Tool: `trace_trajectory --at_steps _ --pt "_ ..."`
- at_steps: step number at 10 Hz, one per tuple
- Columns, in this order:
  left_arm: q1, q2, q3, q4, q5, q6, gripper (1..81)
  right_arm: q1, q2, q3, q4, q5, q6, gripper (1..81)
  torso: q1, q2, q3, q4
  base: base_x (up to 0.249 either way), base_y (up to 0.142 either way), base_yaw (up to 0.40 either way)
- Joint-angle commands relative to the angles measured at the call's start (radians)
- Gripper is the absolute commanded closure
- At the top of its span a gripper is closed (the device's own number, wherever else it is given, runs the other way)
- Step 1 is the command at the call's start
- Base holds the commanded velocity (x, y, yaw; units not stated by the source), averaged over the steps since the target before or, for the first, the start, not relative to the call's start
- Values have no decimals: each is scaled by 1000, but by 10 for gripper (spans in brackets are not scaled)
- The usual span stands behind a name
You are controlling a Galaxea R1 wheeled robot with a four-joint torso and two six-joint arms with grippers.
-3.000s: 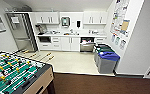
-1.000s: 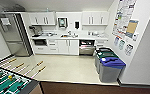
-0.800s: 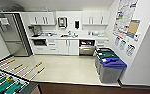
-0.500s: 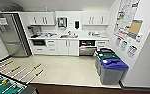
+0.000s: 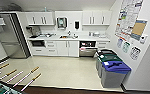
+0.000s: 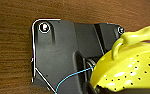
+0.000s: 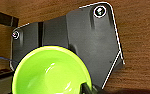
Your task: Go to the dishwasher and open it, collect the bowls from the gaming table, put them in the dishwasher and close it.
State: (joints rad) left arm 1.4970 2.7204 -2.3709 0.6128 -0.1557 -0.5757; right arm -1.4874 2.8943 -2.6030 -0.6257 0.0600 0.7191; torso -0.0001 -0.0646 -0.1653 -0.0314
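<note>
The dishwasher sits under the white counter, right of the sink, across the room from me. A dark opening shows above its steel front. A yellow perforated bowl with a looped handle hangs at my left gripper, which is shut on its rim. In the right wrist view a lime-green bowl hangs over brown wood floor, with my right gripper shut on its edge. The gaming table is partly in view.
Three lidded bins stand along the right wall near the dishwasher. A table-football table's rods stick out at the lower left. A steel fridge stands at the left. Pale floor lies between me and the counter.
The camera has driven and turned toward the kitchen: the table-football table has slid off to the lower left, while the counter and bins have drawn nearer.
</note>
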Motion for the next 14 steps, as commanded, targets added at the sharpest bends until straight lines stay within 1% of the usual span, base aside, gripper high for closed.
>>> trace_trajectory --at_steps 1,14 --pt "-34 -20 7 13 35 2 811 43 -10 -2 -8 -40 -1 811 0 0 0 0 164 0 0" --pt "-34 -19 7 13 35 2 811 43 -10 -5 -9 -40 -1 811 0 0 0 0 168 0 0"
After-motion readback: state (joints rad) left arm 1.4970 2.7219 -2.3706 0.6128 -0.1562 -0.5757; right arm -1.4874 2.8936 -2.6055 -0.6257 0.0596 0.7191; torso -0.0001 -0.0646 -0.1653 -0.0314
